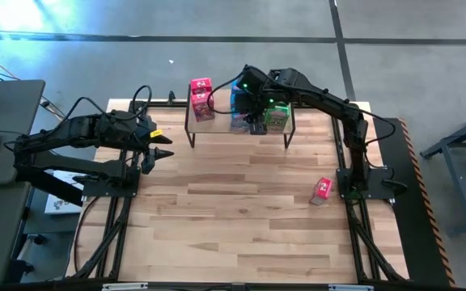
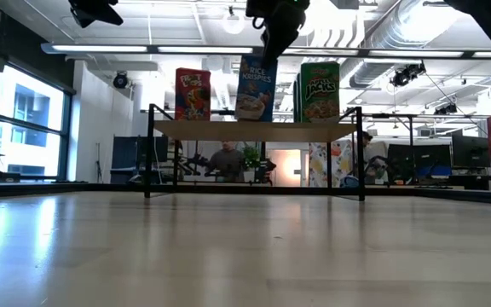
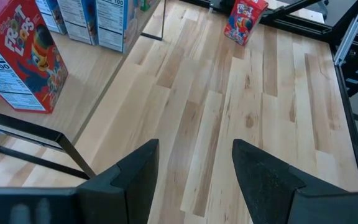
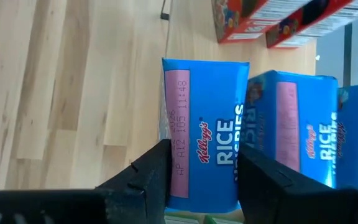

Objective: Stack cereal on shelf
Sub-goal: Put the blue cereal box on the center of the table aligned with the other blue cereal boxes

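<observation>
My right tool (image 1: 245, 103) is over the small light-wood plank shelf on thin black metal legs (image 1: 285, 131), which stands at twelve o'clock on the slatted wooden surface (image 1: 233, 210). Its two dark fingers (image 4: 145, 177) sit narrowly parted on either flank of the blue rectangular cardboard Rice Krispies box (image 4: 207, 140). I take that as a grip on the box, though I cannot see whether the pads actually press the card. The box stands upright on the plank, long axis vertical, directly below this tool; the low view shows it mid-shelf between the red-pink Froot Loops box (image 2: 193, 94) and the green Apple Jacks box (image 2: 319, 91).

In the wrist view more blue boxes (image 4: 291, 124) stand just beside the held one, at its three o'clock, so releasing calls for a straight lift without brushing them.

What I judge the next fetch turns on is the lone red-pink cardboard box (image 1: 323, 189) off the shelf, near the right arm's base at about four o'clock on the surface. The right arm is much nearer to it than the left.

My left tool (image 1: 162, 147) waits at nine o'clock, fingers about half apart and empty over bare planks.

The boxes are smooth printed card with crisp edges, light and easy to tip; the planks are pale, grained and matt.
</observation>
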You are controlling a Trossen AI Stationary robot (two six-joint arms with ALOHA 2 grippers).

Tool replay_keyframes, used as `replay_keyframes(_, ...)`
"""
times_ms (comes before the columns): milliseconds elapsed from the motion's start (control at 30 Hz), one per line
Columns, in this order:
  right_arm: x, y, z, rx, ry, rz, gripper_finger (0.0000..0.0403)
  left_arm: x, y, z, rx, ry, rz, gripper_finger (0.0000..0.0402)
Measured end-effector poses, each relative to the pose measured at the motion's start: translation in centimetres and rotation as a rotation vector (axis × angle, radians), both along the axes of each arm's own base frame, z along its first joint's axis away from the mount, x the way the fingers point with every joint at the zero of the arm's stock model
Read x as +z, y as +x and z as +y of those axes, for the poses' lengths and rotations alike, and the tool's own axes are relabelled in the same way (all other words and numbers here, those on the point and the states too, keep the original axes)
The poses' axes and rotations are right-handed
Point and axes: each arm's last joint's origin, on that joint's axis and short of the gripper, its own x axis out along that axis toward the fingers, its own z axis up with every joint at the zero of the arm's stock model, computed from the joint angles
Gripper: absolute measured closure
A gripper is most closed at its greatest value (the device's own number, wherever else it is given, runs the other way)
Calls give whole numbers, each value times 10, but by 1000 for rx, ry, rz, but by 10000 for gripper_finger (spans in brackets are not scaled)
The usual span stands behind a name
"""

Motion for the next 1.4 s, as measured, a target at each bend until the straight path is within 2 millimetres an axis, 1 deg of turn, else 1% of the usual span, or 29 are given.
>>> replay_keyframes(467, 0, 0, -1, -19, -29, 10, 253, 0, 0, 0, -1, 0, 0, 206)
replay_keyframes(967, 0, 0, -1, -27, -22, 3, 253, 0, 0, 0, 0, 0, 0, 206)
replay_keyframes(1233, 0, 0, -1, -37, -31, 5, 214, 0, 0, 0, 0, 0, 0, 206)
replay_keyframes(1400, 1, 1, -1, -41, -40, -2, 209, 0, 0, 0, 0, 0, 0, 206)
